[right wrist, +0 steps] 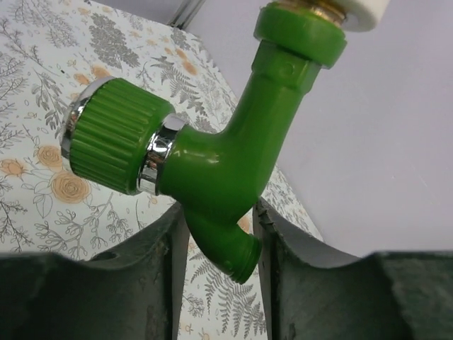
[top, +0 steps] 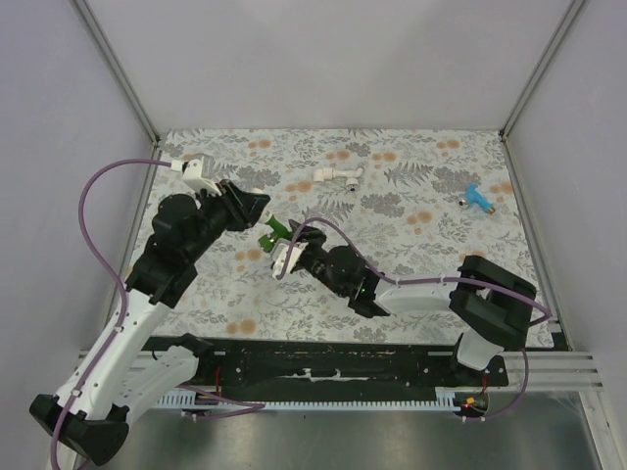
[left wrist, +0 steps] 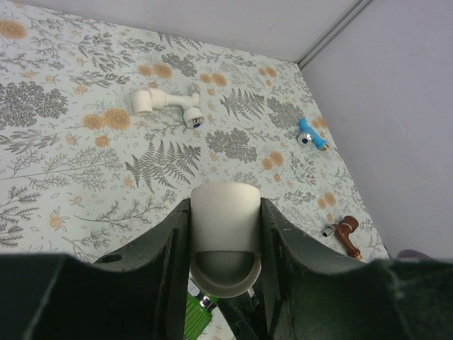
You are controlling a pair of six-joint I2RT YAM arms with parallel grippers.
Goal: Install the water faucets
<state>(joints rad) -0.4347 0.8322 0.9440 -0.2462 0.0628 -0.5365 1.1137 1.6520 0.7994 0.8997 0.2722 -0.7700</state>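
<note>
My left gripper [left wrist: 225, 244] is shut on a short white elbow fitting [left wrist: 225, 219] and holds it above the mat; in the top view it [top: 257, 208] sits left of centre. My right gripper [right wrist: 218, 244] is closing on the spout of the bright green faucet [right wrist: 212, 163], whose ribbed handle points left. The faucet's threaded end meets the white fitting [right wrist: 364, 10] at the top of the right wrist view. In the top view the green faucet [top: 272, 233] lies between the two grippers. A blue faucet [top: 477, 199] lies at the far right. A reddish-brown faucet [left wrist: 347, 236] lies on the mat.
A white elbow joined to a white tap [top: 333, 176] lies on the floral mat [top: 411, 284] at the back centre. Grey walls enclose the left, back and right sides. The right arm [top: 421, 294] stretches across the mat's near half. A black rail [top: 333, 367] runs along the near edge.
</note>
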